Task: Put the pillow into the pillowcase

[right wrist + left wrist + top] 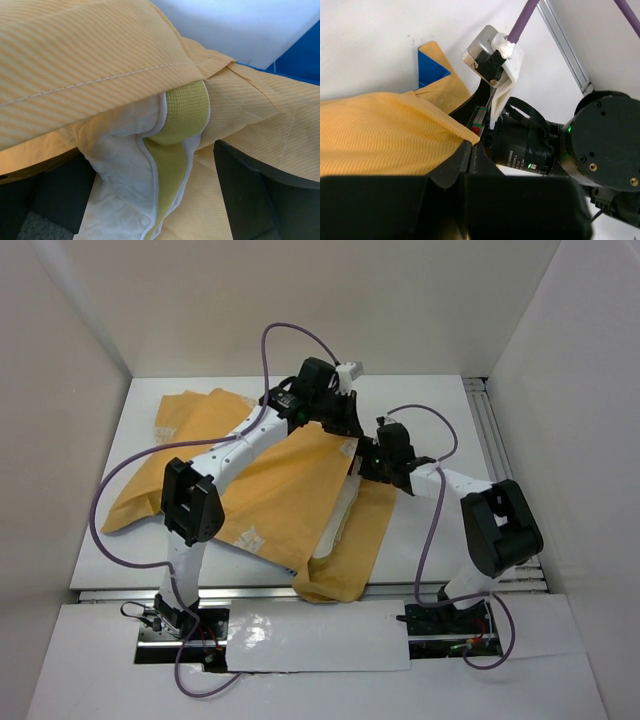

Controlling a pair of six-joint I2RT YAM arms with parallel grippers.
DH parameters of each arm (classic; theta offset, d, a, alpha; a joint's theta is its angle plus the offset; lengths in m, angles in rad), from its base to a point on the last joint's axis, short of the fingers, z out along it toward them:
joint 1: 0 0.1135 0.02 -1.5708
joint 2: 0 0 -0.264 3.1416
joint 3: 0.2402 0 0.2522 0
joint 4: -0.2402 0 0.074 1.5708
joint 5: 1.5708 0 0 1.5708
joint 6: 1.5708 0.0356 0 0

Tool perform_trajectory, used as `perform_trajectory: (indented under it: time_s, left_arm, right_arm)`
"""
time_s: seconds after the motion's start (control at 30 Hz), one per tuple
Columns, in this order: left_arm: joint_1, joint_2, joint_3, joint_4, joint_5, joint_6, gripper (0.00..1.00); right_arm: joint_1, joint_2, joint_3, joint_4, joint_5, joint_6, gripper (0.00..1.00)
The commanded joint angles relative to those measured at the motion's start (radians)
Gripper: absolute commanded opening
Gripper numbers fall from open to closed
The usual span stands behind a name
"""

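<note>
Now we see the right gripper (150, 192) standing wide at the mouth of the pillowcase (90, 55), with a corner of the pillow (125, 165) lying between its fingers, tucked under the pillowcase hem. Our left wrist view shows the left gripper (466, 157) pinched tight on that pillowcase edge. From above, we get the pillow poking partly out of the pillowcase on the table (430, 420).

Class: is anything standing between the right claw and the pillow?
Nothing visible does. The edge of the pillow lies bare between the fingers of the open right claw; the pillowcase only drapes over it from above.
</note>
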Motion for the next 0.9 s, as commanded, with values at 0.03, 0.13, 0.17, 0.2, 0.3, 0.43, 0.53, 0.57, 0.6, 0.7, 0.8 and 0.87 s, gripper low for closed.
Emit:
perform_trajectory:
  time_s: [0.03,0.13,0.17,0.2,0.3,0.43,0.53,0.57,0.6,0.7,0.8,0.87]
  left_arm:
    - [0.054,0.027,-0.016,-0.003,-0.178,0.073,0.26]
    - [0.045,-0.014,-0.068,-0.003,-0.178,0.116,0.60]
    - [0.033,-0.027,-0.083,-0.012,-0.198,0.125,0.67]
    - [0.019,-0.040,-0.100,-0.012,-0.216,0.125,0.75]
    - [0.010,-0.083,-0.158,-0.012,-0.263,0.134,0.86]
    - [0.010,-0.106,-0.203,-0.021,-0.310,0.124,0.88]
    - [0.028,-0.107,-0.214,-0.021,-0.322,0.101,0.88]
    - [0.028,-0.097,-0.214,-0.021,-0.313,0.101,0.88]
    - [0.028,-0.097,-0.214,-0.021,-0.313,0.101,0.88]
    - [0.037,-0.071,-0.214,-0.012,-0.304,0.092,0.86]
    - [0.037,-0.041,-0.203,-0.021,-0.281,0.092,0.82]
    - [0.037,-0.051,-0.250,-0.010,-0.261,0.092,0.82]
  right_arm:
    - [-0.045,-0.189,-0.043,-0.025,-0.037,-0.008,1.00]
    - [-0.057,-0.277,-0.082,-0.047,-0.026,-0.018,1.00]
    - [-0.077,-0.297,-0.103,-0.059,-0.026,-0.018,1.00]
    - [-0.077,-0.342,-0.114,-0.059,-0.026,-0.018,1.00]
    - [-0.103,-0.423,-0.145,-0.100,-0.012,-0.027,1.00]
    - [-0.129,-0.485,-0.145,-0.278,0.045,-0.089,1.00]
    - [-0.142,-0.512,-0.160,-0.378,0.055,-0.090,1.00]
    - [-0.142,-0.512,-0.160,-0.396,0.007,-0.116,1.00]
    - [-0.142,-0.512,-0.172,-0.415,-0.021,-0.125,1.00]
    - [-0.142,-0.491,-0.182,-0.458,-0.161,-0.159,1.00]
    - [-0.142,-0.494,-0.215,-0.469,-0.161,-0.127,1.00]
    - [-0.142,-0.527,-0.238,-0.458,-0.126,-0.087,1.00]
